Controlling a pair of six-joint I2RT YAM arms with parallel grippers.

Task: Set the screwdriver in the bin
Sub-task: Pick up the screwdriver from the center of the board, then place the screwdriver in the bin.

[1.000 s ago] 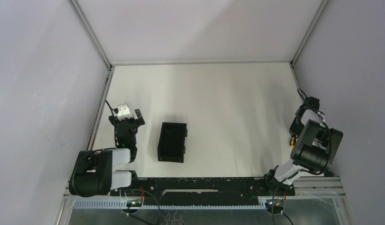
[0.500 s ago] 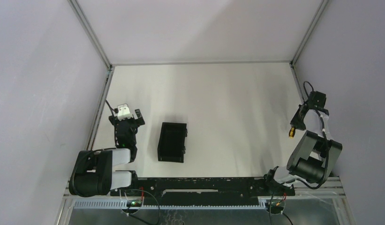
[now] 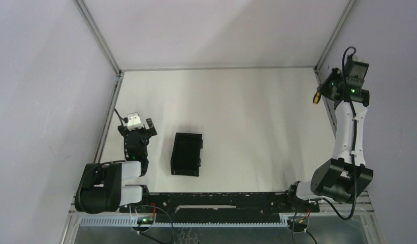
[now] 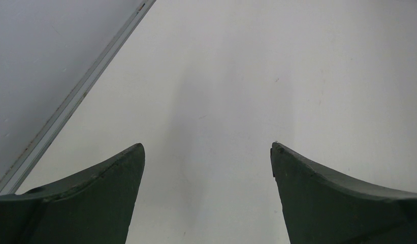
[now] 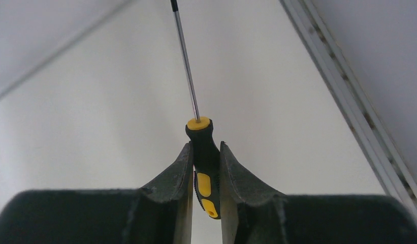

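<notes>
The screwdriver [image 5: 205, 162] has a black-and-yellow handle and a thin metal shaft pointing away from the wrist camera. My right gripper [image 5: 205, 152] is shut on its handle. In the top view the right arm is raised high at the far right, the gripper [image 3: 325, 91] holding the screwdriver [image 3: 316, 97] by the corner post. The bin [image 3: 186, 153], a small black open-top box, sits on the table left of centre and looks empty. My left gripper [image 3: 140, 133] rests low on the table to the left of the bin, its jaws wide open and empty [image 4: 206, 152].
White table surface [image 3: 247, 127] enclosed by grey walls with metal frame rails, one [image 3: 108, 117] along the left edge and one [image 5: 348, 91] along the right. The black mounting rail [image 3: 216, 199] runs along the near edge.
My right arm has lifted from low near the table's right edge and stretched up and away to the far right corner, carrying the screwdriver with it. The left arm and the bin have not moved.
</notes>
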